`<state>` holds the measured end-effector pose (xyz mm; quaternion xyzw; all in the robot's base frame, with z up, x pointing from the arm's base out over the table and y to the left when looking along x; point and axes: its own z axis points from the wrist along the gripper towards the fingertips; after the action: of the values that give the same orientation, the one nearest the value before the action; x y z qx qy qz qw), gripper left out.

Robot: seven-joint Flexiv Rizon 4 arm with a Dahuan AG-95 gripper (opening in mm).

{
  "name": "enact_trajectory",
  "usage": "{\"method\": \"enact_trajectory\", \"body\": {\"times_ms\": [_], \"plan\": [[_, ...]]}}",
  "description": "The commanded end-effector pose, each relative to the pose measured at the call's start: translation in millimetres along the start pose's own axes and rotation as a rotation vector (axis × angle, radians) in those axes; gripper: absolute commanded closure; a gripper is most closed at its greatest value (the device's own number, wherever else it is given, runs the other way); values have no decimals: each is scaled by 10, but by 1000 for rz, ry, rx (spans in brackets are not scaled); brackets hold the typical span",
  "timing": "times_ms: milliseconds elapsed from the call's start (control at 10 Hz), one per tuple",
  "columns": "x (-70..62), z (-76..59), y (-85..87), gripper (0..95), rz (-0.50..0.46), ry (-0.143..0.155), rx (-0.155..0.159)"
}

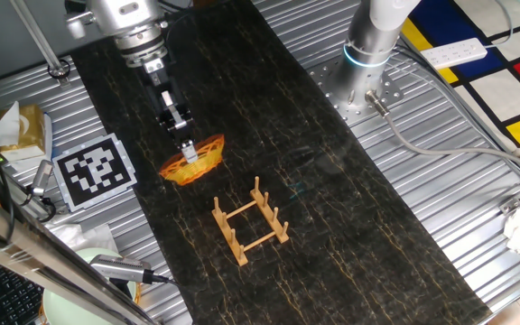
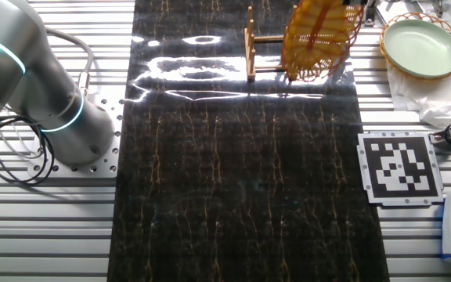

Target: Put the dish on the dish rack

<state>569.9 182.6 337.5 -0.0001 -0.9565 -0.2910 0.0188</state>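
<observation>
The dish point(image 1: 194, 164) is an orange-yellow woven bowl, tilted up on its edge. My gripper point(image 1: 188, 152) comes down from above and is shut on its upper rim. The dish rack point(image 1: 251, 221), a small light-wood frame with upright pegs, stands on the dark mat to the front right of the dish, apart from it. In the other fixed view the dish point(image 2: 319, 39) shows its lattice face, hanging right beside the dish rack point(image 2: 255, 43) and overlapping its right end. The gripper fingers are cut off by the top edge there.
A pale green plate point(image 2: 421, 45) sits in a basket off the mat. A black-and-white marker tag point(image 1: 95, 170) lies left of the mat. The arm's base point(image 1: 368, 54) stands at the back right, with cables and a power strip point(image 1: 454, 52) nearby.
</observation>
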Motion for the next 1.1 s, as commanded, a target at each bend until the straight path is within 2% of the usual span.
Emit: {"method": "enact_trajectory", "body": {"times_ms": [100, 400, 500, 700, 900, 1000, 1100], "plan": [[-106, -30, 149, 950, 9, 5, 7], [-113, -36, 173, 950, -17, 9, 6], [-93, -39, 133, 950, -70, -1, 17], [-73, -49, 101, 950, -85, -14, 29], [-7, -17, -41, 950, -164, -77, 72], [32, 2, -110, 950, -228, -128, 144], [43, 4, -126, 950, -232, -143, 175]]}}
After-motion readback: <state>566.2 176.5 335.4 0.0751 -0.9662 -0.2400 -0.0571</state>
